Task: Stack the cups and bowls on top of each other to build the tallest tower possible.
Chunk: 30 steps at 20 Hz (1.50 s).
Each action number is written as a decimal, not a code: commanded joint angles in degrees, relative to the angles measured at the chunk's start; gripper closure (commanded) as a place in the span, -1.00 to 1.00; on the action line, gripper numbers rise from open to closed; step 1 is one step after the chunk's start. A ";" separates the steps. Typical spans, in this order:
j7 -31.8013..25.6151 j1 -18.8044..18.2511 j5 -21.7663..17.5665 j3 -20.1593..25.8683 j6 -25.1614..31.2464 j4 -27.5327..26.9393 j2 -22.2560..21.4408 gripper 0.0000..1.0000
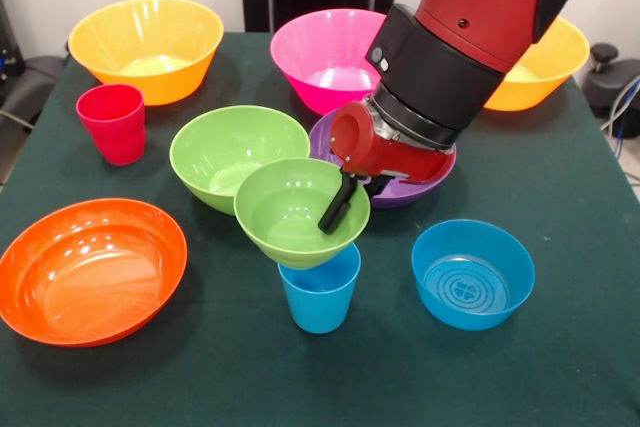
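Observation:
My gripper point(331, 219) reaches down from the upper right. One black finger point(338, 205) shows inside the small green bowl point(290, 217), near its right rim; the other is hidden. The gripper looks shut on that rim. The small green bowl is held in the air just above the upright sky blue cup point(320, 295). The medium lime green bowl point(222, 152) stands just behind it, touching or nearly so. The wide purple bowl point(405, 190) is mostly hidden under the gripper. The small blue bowl point(472, 274) stands to the right. The red cup point(112, 122) stands at the left.
A wide orange bowl point(90, 267) sits at the front left. Two large yellow-orange bowls stand at the back left point(145, 47) and back right point(545, 72), and a large pink bowl point(325, 57) at the back middle. A dark green cloth point(560, 367) covers the table.

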 commanded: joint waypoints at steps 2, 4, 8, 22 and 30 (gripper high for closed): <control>9.76 0.66 -0.94 5.73 -3.71 4.28 2.38 1.00; 9.82 0.58 -0.75 6.03 -3.86 4.28 2.37 1.00; 10.39 0.62 -0.45 6.36 -4.63 5.14 2.09 1.00; 12.40 1.08 0.50 6.88 -4.29 5.20 2.46 1.00; 14.20 1.21 0.86 7.43 -4.87 6.46 2.10 1.00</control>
